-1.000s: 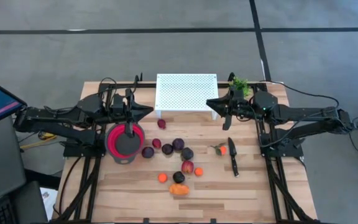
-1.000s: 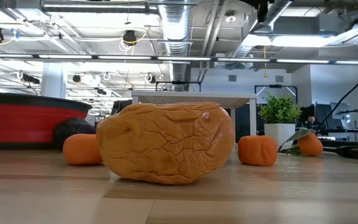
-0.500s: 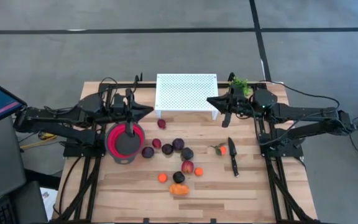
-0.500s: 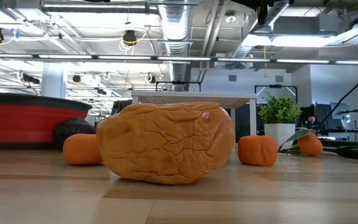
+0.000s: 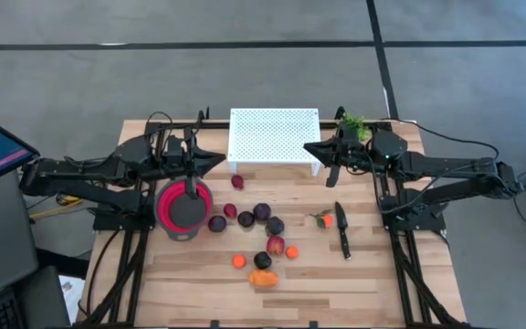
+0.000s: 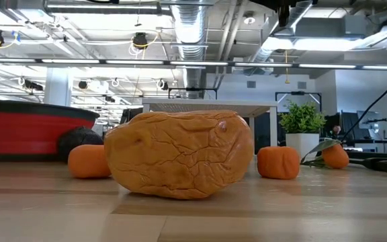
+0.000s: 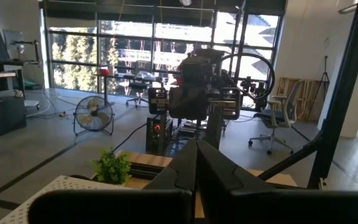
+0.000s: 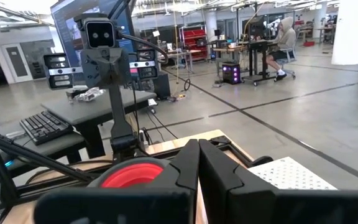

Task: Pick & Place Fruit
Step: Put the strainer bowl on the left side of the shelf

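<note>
The wooden table [image 5: 363,274] carries a white perforated rack [image 5: 274,137] at its far edge and a red bowl [image 5: 184,208] at the left. The left gripper [image 5: 215,163] and right gripper [image 5: 310,149] are both clenched and empty, beside the rack. The fruit [image 5: 261,236] lies scattered mid-table, right of the bowl.

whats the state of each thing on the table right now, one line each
left end effector: shut, empty, above the red bowl
right end effector: shut, empty, beside the white rack
red bowl: upright, no fruit visible inside
fruit: loose on the table, none held
knife: lying flat
white rack: standing, nothing on top
potted plant: upright
</note>
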Controlling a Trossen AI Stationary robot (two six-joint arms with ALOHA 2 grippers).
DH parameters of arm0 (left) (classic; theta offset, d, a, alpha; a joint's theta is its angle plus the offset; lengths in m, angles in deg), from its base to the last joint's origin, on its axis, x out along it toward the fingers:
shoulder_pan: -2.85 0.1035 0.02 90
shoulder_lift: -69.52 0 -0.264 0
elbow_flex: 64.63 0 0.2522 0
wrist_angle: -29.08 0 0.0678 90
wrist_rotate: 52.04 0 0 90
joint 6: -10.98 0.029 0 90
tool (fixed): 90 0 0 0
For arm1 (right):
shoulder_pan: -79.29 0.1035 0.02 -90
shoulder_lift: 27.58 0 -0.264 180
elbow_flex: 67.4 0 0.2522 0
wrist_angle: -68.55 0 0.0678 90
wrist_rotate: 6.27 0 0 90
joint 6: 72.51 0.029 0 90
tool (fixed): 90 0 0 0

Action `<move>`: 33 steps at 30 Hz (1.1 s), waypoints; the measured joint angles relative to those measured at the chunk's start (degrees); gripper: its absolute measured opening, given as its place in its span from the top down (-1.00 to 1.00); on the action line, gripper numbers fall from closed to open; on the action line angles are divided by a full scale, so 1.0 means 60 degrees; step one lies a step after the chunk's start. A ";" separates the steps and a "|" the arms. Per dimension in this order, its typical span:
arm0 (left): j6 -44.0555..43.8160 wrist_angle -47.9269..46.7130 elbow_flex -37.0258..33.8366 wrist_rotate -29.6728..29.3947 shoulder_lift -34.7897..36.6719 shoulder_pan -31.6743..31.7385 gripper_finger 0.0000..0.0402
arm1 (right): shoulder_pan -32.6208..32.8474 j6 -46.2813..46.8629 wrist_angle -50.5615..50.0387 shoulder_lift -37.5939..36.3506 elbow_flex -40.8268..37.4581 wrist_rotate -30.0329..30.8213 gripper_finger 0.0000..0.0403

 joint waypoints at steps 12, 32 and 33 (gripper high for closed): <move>-0.0001 -0.0004 0.0000 0.0000 0.0000 0.0000 0.94 | -0.0004 0.0004 -0.0001 0.0000 0.0000 0.0011 0.89; -0.0094 -0.0011 0.0000 0.0000 0.0000 0.0000 0.09 | -0.0005 0.0331 -0.0360 0.0004 0.0004 0.0040 0.01; -0.0097 -0.0011 0.0000 0.0000 0.0000 0.0000 0.09 | -0.0005 0.0331 -0.0359 0.0004 0.0004 0.0040 -0.01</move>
